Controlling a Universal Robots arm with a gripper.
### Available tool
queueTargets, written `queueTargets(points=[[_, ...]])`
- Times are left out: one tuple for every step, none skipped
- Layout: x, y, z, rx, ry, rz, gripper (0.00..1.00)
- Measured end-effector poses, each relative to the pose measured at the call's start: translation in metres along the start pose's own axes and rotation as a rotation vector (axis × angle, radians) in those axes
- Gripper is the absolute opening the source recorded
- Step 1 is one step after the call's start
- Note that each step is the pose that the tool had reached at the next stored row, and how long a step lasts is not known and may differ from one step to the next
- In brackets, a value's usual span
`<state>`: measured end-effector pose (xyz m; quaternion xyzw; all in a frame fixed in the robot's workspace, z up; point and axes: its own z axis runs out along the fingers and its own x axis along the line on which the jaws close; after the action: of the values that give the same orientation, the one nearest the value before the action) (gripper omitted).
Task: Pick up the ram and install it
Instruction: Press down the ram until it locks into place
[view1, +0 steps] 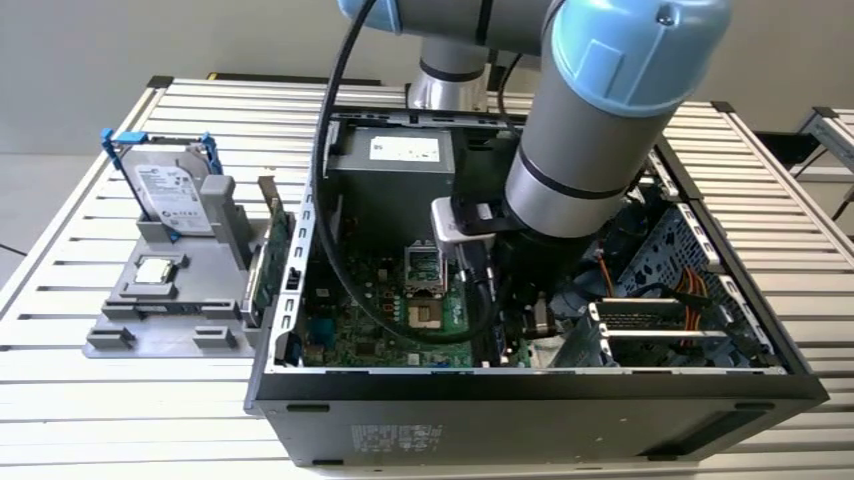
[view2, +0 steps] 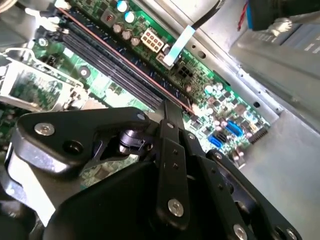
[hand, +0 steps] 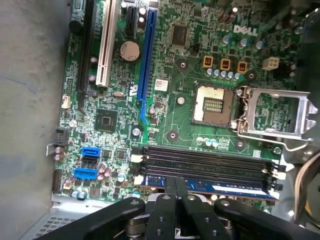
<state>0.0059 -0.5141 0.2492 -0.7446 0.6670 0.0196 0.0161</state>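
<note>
The ram (hand: 235, 189) stands in the memory slot nearest my gripper, a long thin strip with a blue face and a white label. In the second wrist view the ram (view2: 125, 58) runs edge-on as a thin reddish line. My gripper (hand: 176, 182) is shut, fingertips together, and its tips sit at the ram's upper edge near one end. In the second wrist view the gripper (view2: 167, 106) meets the end of that line. The exterior view has the gripper (view1: 521, 322) low inside the open computer case (view1: 534, 385), over the motherboard's right part.
Empty black memory slots (hand: 205, 159) lie beside the ram, with the open processor socket (hand: 212, 104) and its raised metal frame (hand: 275, 112) past them. Orange cables and a drive cage (view1: 667, 310) fill the case's right. Outside, a grey fixture (view1: 160, 320) holds a hard drive (view1: 174, 190) and a green board (view1: 274, 265).
</note>
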Motion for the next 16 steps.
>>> queueTargets(points=[[-0.0001, 0.0, -0.0026, 0.0, -0.0002, 0.0, 0.0], [-0.0003, 0.0, -0.0054, -0.0001, -0.0001, 0.0, 0.0], [-0.0004, 0.0, -0.0087, -0.0001, 0.0, 0.0, 0.0], [-0.0006, 0.0, -0.0117, -0.0001, -0.0002, 0.0, 0.0], [-0.0007, 0.0, -0.0152, -0.0002, -0.0002, 0.0, 0.0], [-0.001, 0.0, -0.0197, -0.0005, 0.0, 0.0, 0.0], [-0.0012, 0.0, -0.0238, -0.0007, -0.0001, 0.0, 0.0], [-0.0014, 0.0001, -0.0281, -0.0008, -0.0002, 0.0, 0.0], [-0.0016, 0.0, -0.0321, -0.0011, -0.0001, 0.0, 0.0], [-0.0018, 0.0001, -0.0355, -0.0015, -0.0002, 0.0, 0.0], [-0.002, 0.0001, -0.0394, -0.0021, -0.0003, 0.0, 0.0], [-0.0021, 0.0001, -0.0428, -0.0029, -0.0002, 0.0, 0.0], [-0.0023, 0.0001, -0.0451, -0.0031, -0.0004, 0.0, 0.0], [-0.0024, 0.0001, -0.0474, -0.0033, -0.0005, 0.0, 0.0], [-0.0024, 0.0001, -0.0481, -0.0034, -0.0005, 0.0, 0.0], [-0.0024, 0.0001, -0.048, -0.0035, -0.0007, 0.0, 0.0]])
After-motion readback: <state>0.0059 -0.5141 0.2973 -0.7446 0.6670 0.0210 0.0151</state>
